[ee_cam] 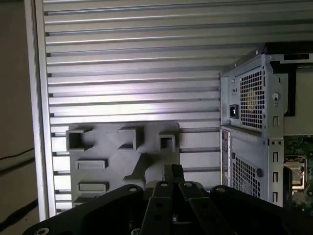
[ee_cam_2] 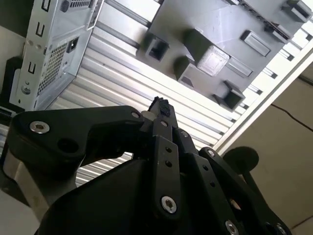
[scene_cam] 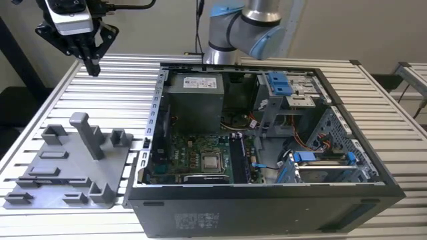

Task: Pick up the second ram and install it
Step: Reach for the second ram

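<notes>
the tool [scene_cam: 94, 70] hangs pinched narrow, gripping nothing, over the slatted surface [scene_cam: 120, 90], near the grey fixture tray [scene_cam: 73, 156]; the open computer case [scene_cam: 267, 215] stands beside the tray.

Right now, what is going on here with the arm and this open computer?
A robot arm is working alone at a slatted metal table. Its gripper hangs in the air over the far part of the table, beyond the grey fixture tray at the exterior view's left. The gripper is shut and carries nothing. The open computer case lies beside the tray, toward the exterior view's right, with its motherboard exposed. The gripper touches neither the tray nor the case.
</notes>
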Controlling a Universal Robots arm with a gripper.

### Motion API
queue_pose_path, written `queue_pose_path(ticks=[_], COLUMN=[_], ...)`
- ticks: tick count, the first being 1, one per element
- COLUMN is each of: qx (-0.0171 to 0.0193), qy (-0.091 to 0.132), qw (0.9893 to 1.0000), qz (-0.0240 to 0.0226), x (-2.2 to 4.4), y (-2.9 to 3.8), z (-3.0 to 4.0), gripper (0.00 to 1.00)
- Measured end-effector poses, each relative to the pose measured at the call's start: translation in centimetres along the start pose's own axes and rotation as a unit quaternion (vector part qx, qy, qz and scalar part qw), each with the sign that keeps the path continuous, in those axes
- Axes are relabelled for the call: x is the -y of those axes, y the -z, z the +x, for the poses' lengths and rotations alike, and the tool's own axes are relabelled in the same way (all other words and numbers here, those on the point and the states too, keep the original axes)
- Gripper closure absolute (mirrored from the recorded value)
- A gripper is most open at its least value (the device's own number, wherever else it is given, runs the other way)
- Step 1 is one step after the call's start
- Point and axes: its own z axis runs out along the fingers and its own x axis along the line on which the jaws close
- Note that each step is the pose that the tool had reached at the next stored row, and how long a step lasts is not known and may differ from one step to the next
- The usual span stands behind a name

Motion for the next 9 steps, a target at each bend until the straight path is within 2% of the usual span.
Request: queue_pose_path(ticks=[9], qx=[-0.0001], qy=[0.001], qw=[1.0000], qz=[0.0001], x=[0.15], y=[-0.04], z=[2.75], gripper=[0.89])
